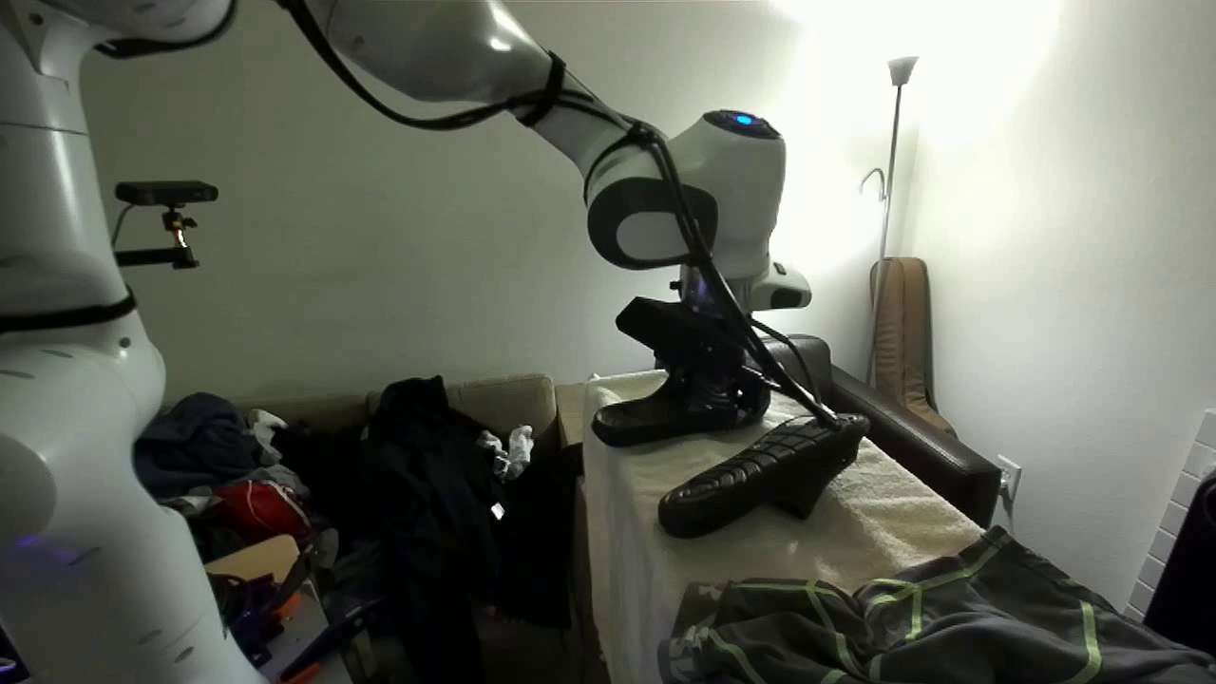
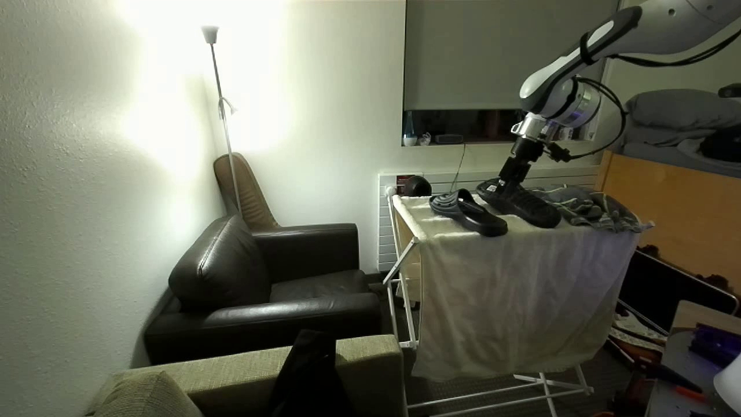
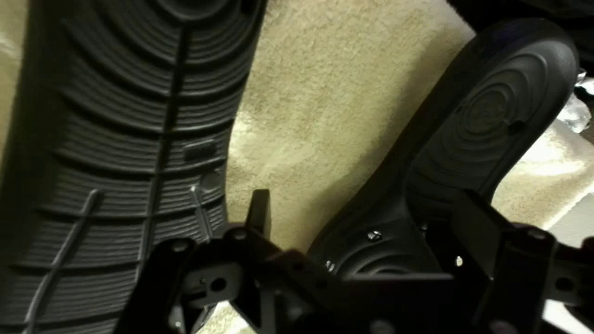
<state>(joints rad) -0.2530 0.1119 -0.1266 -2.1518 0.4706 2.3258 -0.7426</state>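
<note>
While agape, gripper (image 3: 364, 197) near sandals (image 3: 457, 144)

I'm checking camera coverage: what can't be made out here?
Sole-down sandal: toe end hidden behind the open gripper in the wrist view.
Sole-up sandal: footbed hidden by its own sole in the wrist view.
Whether the gripper touches either: unclear, black on black in both exterior views.
Grey garment: cut off by the bottom edge in an exterior view.

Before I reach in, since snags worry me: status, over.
Gripper open, no grip visible. Upright slipper and sole-up slipper close by. Possible snag: crumpled garment alongside.
</note>
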